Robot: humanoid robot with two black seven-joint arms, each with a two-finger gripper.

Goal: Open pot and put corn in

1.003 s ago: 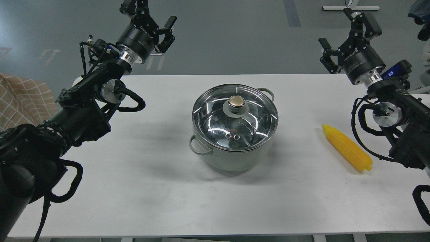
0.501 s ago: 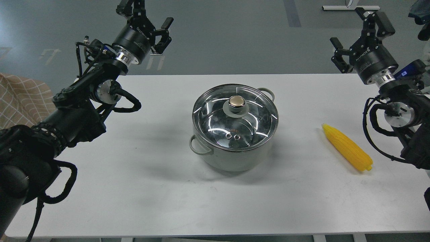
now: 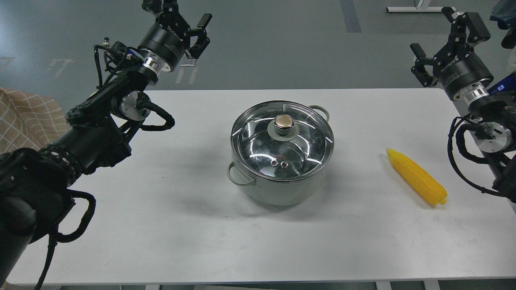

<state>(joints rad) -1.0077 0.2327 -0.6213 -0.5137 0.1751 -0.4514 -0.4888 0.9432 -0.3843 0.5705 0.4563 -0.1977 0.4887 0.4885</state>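
Observation:
The pale grey-green pot (image 3: 282, 190) stands in the middle of the white table (image 3: 169, 225), with two loop side handles. A round glass lid (image 3: 258, 139) with a gold knob (image 3: 284, 121) sits on it and closes it. The yellow corn (image 3: 417, 177) lies on the table to the pot's right, its pointed end towards the back. My left gripper (image 3: 177, 13) is open and empty, raised beyond the table's back left. My right gripper (image 3: 445, 34) is open and empty, raised beyond the back right corner, well behind the corn.
A checked cloth (image 3: 24, 121) shows at the left edge, off the table. Grey floor lies behind the table. My right arm's elbow and cables (image 3: 483, 141) hang over the table's right edge near the corn.
My right gripper has moved right and up, away from the pot. My left gripper has shifted only slightly. Pot, lid and corn have not moved.

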